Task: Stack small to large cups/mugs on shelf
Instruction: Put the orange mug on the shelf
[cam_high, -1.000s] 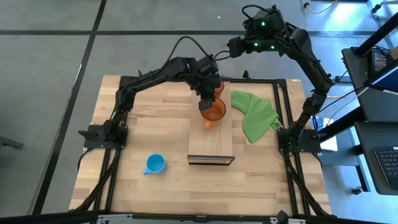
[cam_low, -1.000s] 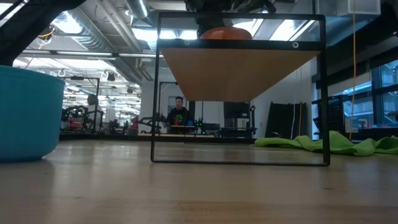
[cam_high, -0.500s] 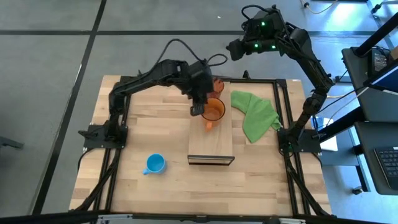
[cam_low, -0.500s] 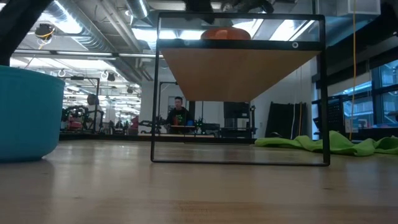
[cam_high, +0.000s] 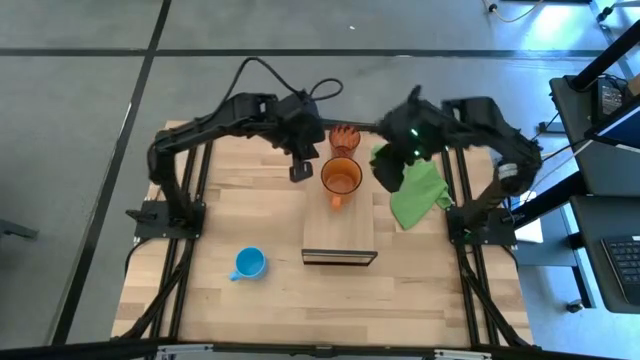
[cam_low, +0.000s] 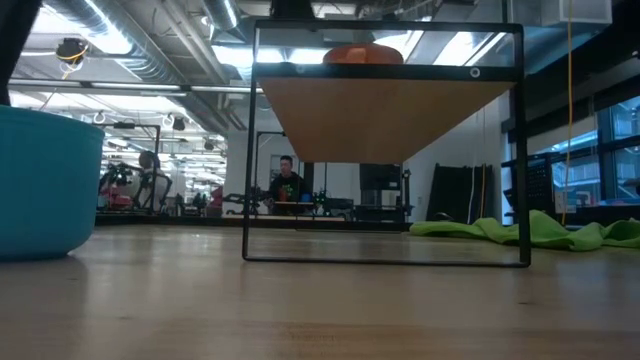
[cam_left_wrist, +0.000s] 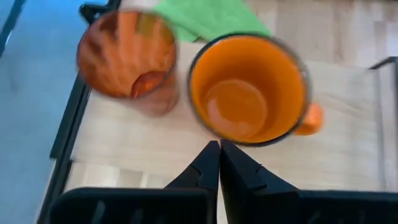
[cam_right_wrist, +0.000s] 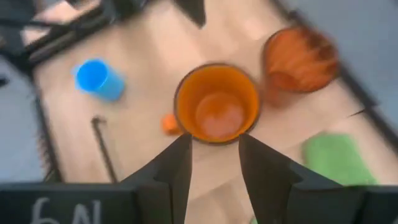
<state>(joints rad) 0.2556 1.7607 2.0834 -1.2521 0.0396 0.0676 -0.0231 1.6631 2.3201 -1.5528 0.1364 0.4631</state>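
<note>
Left claw (cam_high: 301, 171) is hanging just beside the shelf (cam_high: 340, 235), with its two fingers (cam_left_wrist: 211, 171) pressed together and holding nothing. Right claw (cam_high: 388, 172) is hanging over the green cloth (cam_high: 415, 190) on the other side of the shelf. Its fingers (cam_right_wrist: 177, 165) are spread apart and nothing is between them.

Three cups are showing. Two are sitting on the far end of the shelf. One is the orange mug (cam_high: 342, 178). It is see-through and round, it is standing upright, and its small handle is pointing toward the shelf's dark end. Nothing is inside it. Just behind it is the reddish-brown cup (cam_high: 344, 138), which is ribbed, see-through and upright too. The two cups are side by side, not one inside the other. The third is the light blue mug (cam_high: 249, 263), sitting alone on the bench (cam_high: 250, 215), well apart from the shelf.

One shelf is showing, a long pale wood board raised on a thin dark frame.
</note>
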